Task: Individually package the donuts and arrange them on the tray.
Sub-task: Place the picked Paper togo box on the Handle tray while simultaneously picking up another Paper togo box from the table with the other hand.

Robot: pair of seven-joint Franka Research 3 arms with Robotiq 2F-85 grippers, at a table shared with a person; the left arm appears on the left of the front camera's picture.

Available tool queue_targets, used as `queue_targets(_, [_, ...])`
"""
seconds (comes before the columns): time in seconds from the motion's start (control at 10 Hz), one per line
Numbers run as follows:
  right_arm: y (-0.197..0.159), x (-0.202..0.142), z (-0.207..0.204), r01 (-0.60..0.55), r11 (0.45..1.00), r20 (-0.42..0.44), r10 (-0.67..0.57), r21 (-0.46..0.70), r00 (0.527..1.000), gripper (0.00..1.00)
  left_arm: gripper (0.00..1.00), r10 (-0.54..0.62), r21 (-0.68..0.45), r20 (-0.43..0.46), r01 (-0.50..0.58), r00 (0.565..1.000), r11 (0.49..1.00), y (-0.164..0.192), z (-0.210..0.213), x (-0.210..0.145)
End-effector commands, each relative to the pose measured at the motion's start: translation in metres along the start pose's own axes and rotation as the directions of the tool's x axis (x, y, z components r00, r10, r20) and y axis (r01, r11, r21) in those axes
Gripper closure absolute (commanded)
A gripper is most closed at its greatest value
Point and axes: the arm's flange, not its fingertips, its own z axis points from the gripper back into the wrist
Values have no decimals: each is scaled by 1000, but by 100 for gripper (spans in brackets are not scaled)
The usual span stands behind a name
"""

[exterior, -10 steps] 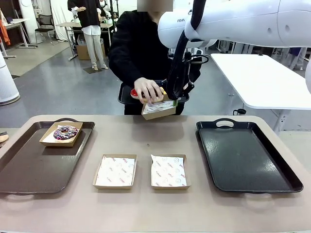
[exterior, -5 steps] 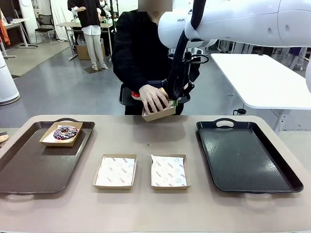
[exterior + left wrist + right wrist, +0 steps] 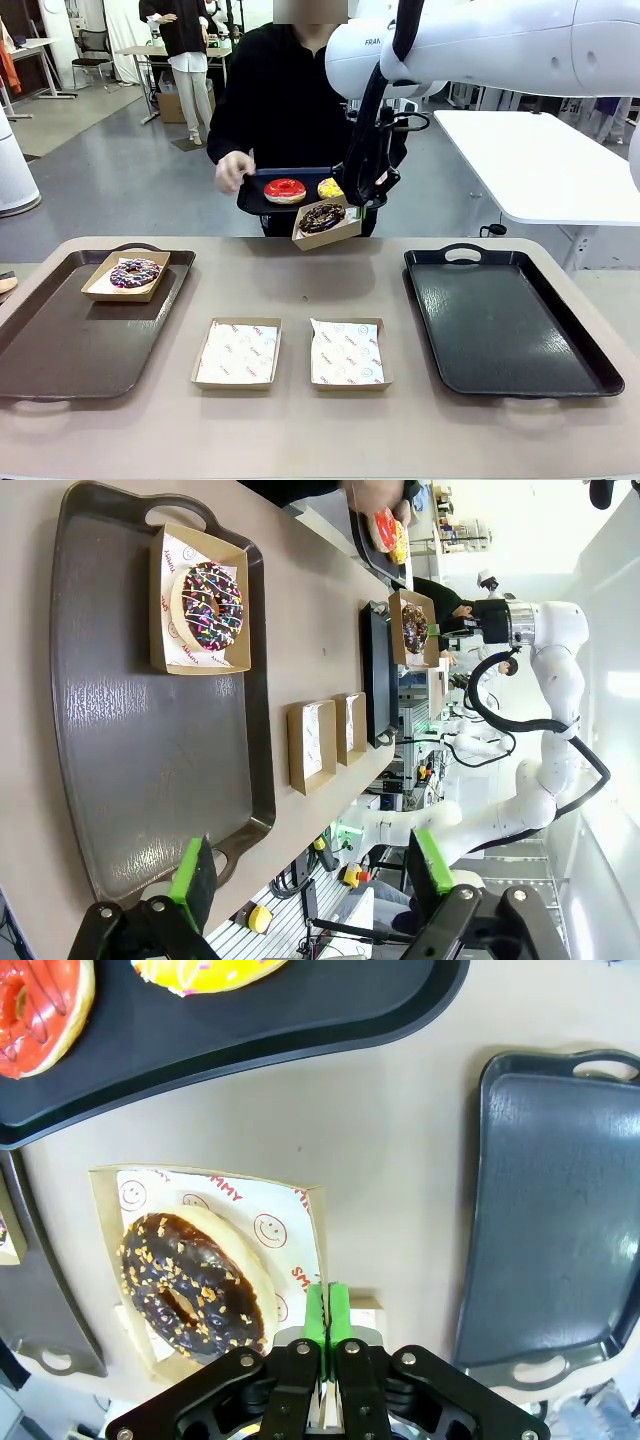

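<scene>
Right claw (image 3: 327,1322) is seen clenched on one rim of a paper-lined box (image 3: 290,1210), with the chocolate donut (image 3: 190,1285) lying inside. An edge grip appears to have been chosen so that the glaze is left untouched. The box is held slightly tilted, off the worktop (image 3: 300,430) and just beside the serving tray (image 3: 255,197) held by the person, where the red donut (image 3: 285,189) and yellow donut (image 3: 330,188) wait unpacked. The person's hand (image 3: 233,170) is kept apart from the box.

The left claw (image 3: 312,870) is released, with nothing between its pads, above the brown tray (image 3: 60,340). There the sprinkled donut (image 3: 135,272) is already boxed, so the filled box is judged bound for that tray. Two empty boxes (image 3: 237,352) are laid out mid-worktop, and the black tray (image 3: 510,330) is bare.
</scene>
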Motion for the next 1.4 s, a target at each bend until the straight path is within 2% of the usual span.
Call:
queue_targets(0.0, [-3, -2, 1, 2, 1000, 7, -2, 3, 1000, 100, 0, -6, 14, -3, 6, 1000, 1000, -2, 3, -3])
queue_targets(0.5, [0, 0, 0, 0, 1000, 0, 0, 0, 1000, 98, 0, 0, 0, 0, 0, 1000, 1000, 0, 0, 0])
queue_targets(0.6, [-11, -11, 10, -69, 998, 26, 69, 5, 997, 98, 0, -27, 4, -52, 27, 998, 1000, -10, -1, 0])
queue_targets(0.8, [-61, -40, 35, -195, 979, 64, 198, -57, 978, 98, 0, -34, 88, -141, 46, 989, 995, -52, -17, 7])
queue_targets(1.0, [-134, -50, 51, -145, 989, 123, 143, 3, 982, 98, 0, -54, 177, -224, 94, 973, 980, -100, -43, 12])
queue_targets(1.2, [-208, -54, 37, -106, 994, 120, 104, 10, 987, 98, 0, -51, 239, -296, 126, 954, 963, -138, -83, 12])
queue_targets(1.3, [-238, -57, 26, -57, 997, 113, 50, 60, 992, 98, 0, -63, 276, -323, 158, 944, 948, -154, -105, 9])
